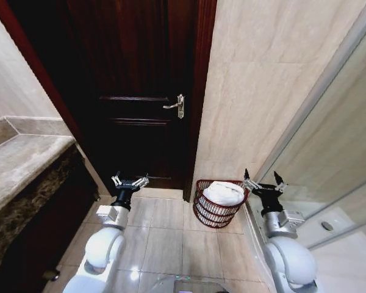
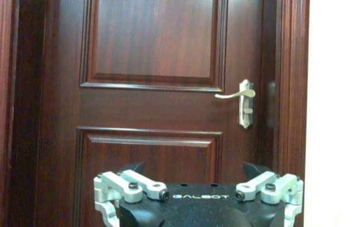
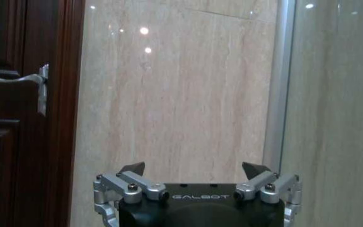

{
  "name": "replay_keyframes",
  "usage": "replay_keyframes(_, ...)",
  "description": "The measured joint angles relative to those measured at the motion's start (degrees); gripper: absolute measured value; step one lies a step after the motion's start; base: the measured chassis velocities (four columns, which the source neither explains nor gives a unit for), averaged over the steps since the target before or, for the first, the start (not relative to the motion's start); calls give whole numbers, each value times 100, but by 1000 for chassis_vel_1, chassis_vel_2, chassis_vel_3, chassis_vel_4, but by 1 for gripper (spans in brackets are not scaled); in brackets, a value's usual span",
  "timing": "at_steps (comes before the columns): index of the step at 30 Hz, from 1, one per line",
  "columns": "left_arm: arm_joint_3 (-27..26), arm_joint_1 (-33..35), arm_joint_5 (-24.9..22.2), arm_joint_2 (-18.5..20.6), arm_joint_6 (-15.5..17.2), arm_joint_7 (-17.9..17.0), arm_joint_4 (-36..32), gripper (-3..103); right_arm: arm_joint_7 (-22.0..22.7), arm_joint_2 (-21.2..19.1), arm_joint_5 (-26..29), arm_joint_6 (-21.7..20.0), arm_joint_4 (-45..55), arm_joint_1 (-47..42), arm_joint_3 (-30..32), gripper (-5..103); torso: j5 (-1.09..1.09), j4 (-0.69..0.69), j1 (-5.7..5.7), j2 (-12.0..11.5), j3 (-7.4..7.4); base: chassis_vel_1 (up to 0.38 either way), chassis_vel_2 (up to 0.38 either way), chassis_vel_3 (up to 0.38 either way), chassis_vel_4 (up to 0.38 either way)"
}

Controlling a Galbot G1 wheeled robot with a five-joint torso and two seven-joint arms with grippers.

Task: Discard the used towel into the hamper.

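On the tiled floor against the marble wall, the hamper (image 1: pixel 219 204) stood with the white towel (image 1: pixel 224 193) already lying in it.

Both arms were raised at matching height: the right gripper (image 1: pixel 263 182) hung just beside the basket's rim, nearer than the left gripper (image 1: pixel 129 180) facing the dark wooden door (image 1: pixel 134 91). Each had its jaws spread wide and held nothing. The basket was round, open-weave, reddish-brown; the towel was soft and bunched.

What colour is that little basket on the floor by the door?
Dark reddish-brown: the small round open-weave hamper, holding a white towel, clearest in the head view.
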Motion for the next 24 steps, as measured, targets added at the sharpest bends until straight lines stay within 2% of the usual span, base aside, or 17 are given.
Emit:
replay_keyframes(18,-43,82,50,18,126,-130,-132,100,-2,-72,28,-3,0,23,3,100,0,0,188,426,237,0,0,0,0)
replay_keyframes(24,-20,121,200,37,386,-309,-224,100,-9,-46,59,-51,-28,2,3,100,0,0,262,603,338,0,0,0,0)
